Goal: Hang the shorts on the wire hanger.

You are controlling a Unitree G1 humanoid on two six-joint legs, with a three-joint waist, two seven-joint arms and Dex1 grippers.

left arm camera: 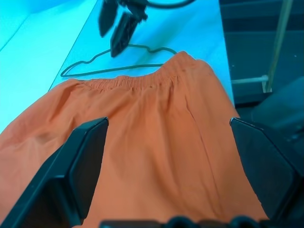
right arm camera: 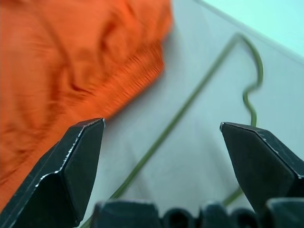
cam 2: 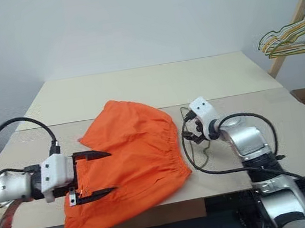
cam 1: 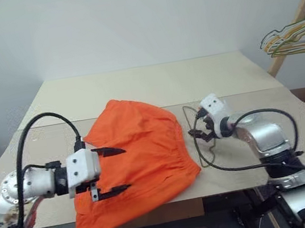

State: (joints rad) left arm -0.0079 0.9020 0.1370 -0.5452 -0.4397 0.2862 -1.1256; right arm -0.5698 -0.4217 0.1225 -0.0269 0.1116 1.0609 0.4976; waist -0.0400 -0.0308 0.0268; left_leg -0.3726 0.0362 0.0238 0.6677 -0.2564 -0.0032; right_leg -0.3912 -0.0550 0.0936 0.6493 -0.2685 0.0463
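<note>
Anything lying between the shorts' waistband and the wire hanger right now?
Nothing: the shorts and the wire hanger lie apart, with only a bare strip of table between them, clearest in the right wrist view.

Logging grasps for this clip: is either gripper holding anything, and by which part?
Nothing is held. Both the left gripper and right gripper have open jaws, above the shorts and wire hanger.
</note>
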